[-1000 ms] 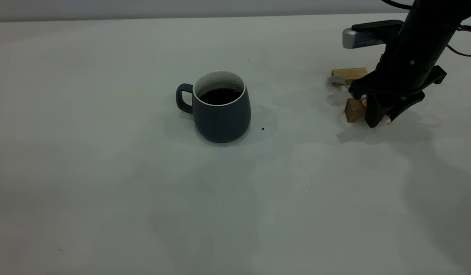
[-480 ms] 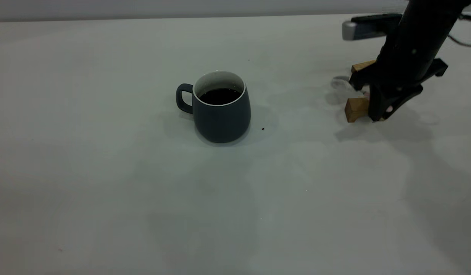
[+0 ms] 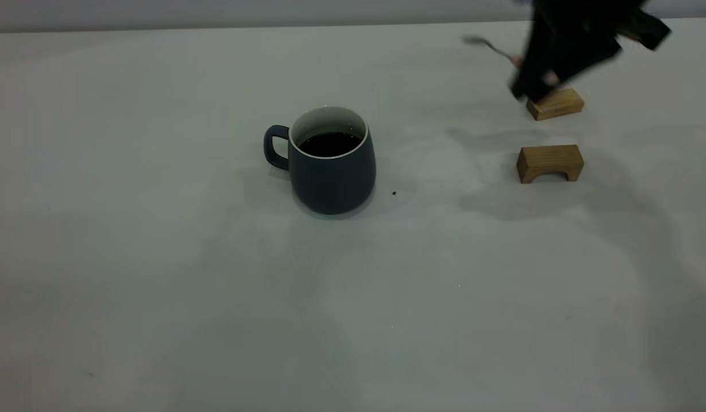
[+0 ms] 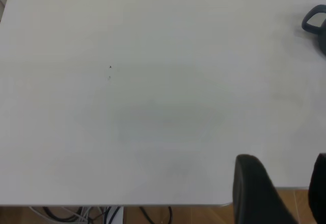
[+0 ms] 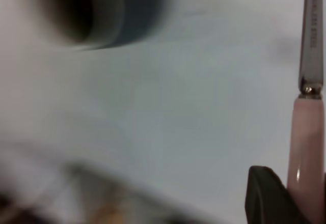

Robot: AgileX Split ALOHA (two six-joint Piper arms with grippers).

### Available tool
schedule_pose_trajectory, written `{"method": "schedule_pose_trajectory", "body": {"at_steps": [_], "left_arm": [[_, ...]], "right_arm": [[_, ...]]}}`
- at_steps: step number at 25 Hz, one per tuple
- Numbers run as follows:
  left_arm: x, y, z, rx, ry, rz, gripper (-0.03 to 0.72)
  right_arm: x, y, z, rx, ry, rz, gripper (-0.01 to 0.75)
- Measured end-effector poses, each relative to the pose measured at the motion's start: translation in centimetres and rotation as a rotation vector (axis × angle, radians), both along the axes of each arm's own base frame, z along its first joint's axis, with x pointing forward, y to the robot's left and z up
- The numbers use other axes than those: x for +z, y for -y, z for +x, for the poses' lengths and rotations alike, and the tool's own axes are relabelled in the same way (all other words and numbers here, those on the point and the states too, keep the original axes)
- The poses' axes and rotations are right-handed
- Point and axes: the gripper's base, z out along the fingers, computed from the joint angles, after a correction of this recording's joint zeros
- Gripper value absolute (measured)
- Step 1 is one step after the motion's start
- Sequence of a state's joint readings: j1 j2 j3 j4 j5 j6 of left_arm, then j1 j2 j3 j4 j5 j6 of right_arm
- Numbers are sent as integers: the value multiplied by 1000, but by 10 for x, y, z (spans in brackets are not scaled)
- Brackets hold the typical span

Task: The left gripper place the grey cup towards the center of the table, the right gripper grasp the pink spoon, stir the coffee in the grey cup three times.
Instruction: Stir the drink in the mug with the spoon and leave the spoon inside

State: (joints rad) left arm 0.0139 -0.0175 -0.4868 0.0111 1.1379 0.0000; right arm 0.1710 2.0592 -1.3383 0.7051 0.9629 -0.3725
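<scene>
The grey cup (image 3: 332,171) stands upright mid-table, handle to the left, with dark coffee (image 3: 330,144) inside. High at the far right, my right gripper (image 3: 536,80) is shut on the pink spoon (image 3: 550,76), whose metal bowl (image 3: 475,40) points left, well clear of the table. The right wrist view shows the pink spoon handle (image 5: 305,142) held at my right gripper (image 5: 301,186), and the cup (image 5: 97,10) far off and blurred. My left gripper (image 4: 285,193) is open over the table's edge with nothing in it. The cup's handle (image 4: 315,20) is far from it.
Two small wooden blocks lie at the right: one (image 3: 554,103) just under my right gripper, the arched one (image 3: 550,163) nearer the front. A tiny dark speck (image 3: 393,193) sits right of the cup. The pale table (image 3: 158,257) stretches left and forward.
My right gripper has risen off the blocks with the spoon in it, up and toward the far edge. The far block shifted right. The cup has not moved.
</scene>
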Motion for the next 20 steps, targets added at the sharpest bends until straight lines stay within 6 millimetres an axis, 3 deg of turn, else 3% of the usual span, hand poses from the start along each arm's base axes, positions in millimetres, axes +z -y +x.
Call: {"method": "schedule_pose_trajectory", "body": {"at_steps": [10,16,20], "left_arm": [[0,0,0,1,0,1,337],[0,-4,0,26,-1,39,337],[0,-4,0,27,-1,41,337]], "right_arm": [[47,-69,-5,-359,-345,585,128],[51,-107,-4,-786,-652,672,128],[50,-122,-9,-950,-853,675,128]]}}
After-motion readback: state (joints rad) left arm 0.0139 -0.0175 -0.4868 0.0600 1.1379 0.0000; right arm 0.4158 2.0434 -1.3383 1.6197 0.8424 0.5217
